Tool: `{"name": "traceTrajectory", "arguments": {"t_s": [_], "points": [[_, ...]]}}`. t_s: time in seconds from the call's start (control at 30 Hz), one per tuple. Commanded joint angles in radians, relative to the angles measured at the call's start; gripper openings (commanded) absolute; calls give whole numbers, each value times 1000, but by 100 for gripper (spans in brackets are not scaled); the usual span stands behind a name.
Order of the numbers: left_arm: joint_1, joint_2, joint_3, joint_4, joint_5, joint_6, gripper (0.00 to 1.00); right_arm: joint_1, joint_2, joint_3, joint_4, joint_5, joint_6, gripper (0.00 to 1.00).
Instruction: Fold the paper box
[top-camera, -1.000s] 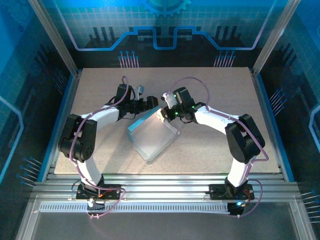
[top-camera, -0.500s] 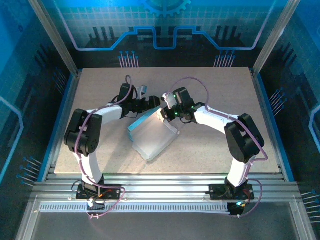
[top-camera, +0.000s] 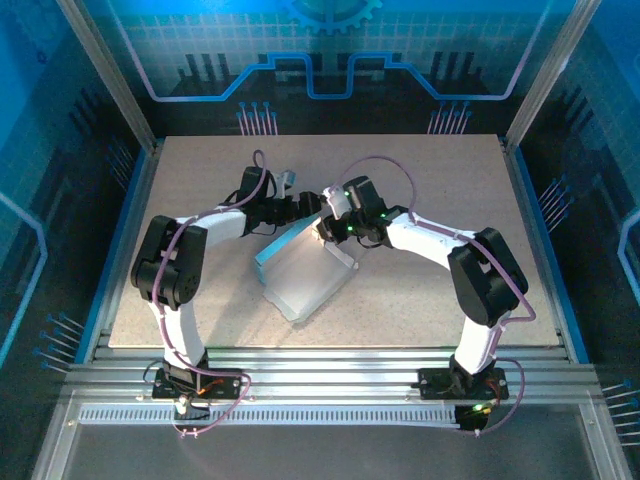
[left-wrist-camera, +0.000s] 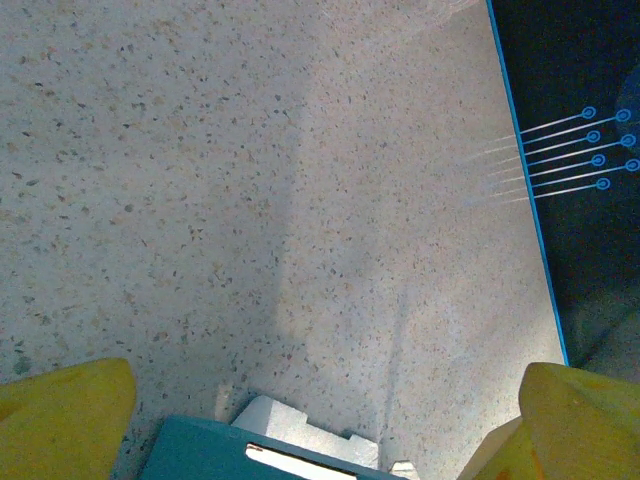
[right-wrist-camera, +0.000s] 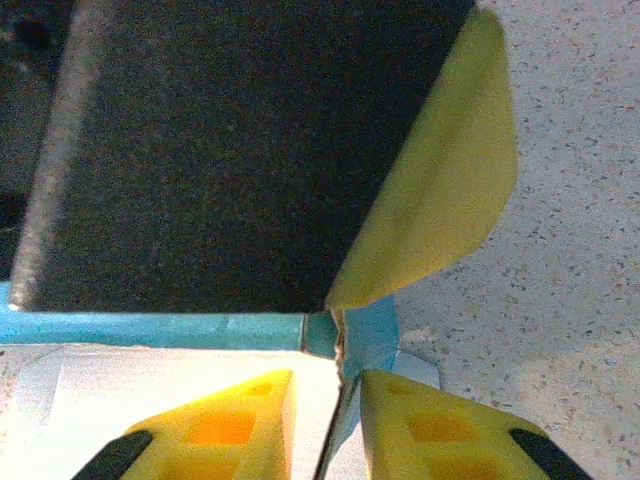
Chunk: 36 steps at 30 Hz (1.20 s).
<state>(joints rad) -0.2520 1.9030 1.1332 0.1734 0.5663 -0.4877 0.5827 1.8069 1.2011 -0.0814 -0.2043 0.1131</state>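
The paper box (left-wrist-camera: 200, 452) is cut off at the bottom of my left wrist view. My right tool (right-wrist-camera: 328, 392) is not pinching its wall.

The left claw (left-wrist-camera: 320, 415) spreads wide over the paper box (left-wrist-camera: 200, 452).

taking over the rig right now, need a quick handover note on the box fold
Left tool: wide open, holding nothing, poised at the far edge of the paper box.
Right tool: jaws a narrow gap apart, either side of a thin blue flap at a box corner. It is not pinching the flap.
Box: in the middle of the table, pale inner side up, both tools at its far end.
Done: one long blue wall stands raised.
Left: the box is open on top, and the remaining flaps and tabs need folding and tucking.
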Motion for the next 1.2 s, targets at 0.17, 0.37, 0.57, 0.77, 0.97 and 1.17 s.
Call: {"name": "traceTrajectory", "arguments": {"t_s": [0.17, 0.37, 0.57, 0.77, 0.97, 1.17], "points": [[-4, 32, 17, -2, 15, 39, 99, 6, -43, 25, -18, -87, 37, 32], [-4, 31, -12, 36, 11, 28, 99, -3, -77, -6, -2, -92, 54, 41], [-4, 30, -41, 67, 4, 20, 99, -18, -148, -27, 5, -127, 75, 69], [-4, 36, -47, 83, 3, 8, 99, -91, -268, -97, 71, -204, 133, 93], [-4, 31, -42, 77, 4, 15, 99, -166, -288, -147, 123, -259, 120, 100], [-4, 27, -30, 56, 4, 27, 99, -217, -239, -140, 104, -263, 80, 99]]}}
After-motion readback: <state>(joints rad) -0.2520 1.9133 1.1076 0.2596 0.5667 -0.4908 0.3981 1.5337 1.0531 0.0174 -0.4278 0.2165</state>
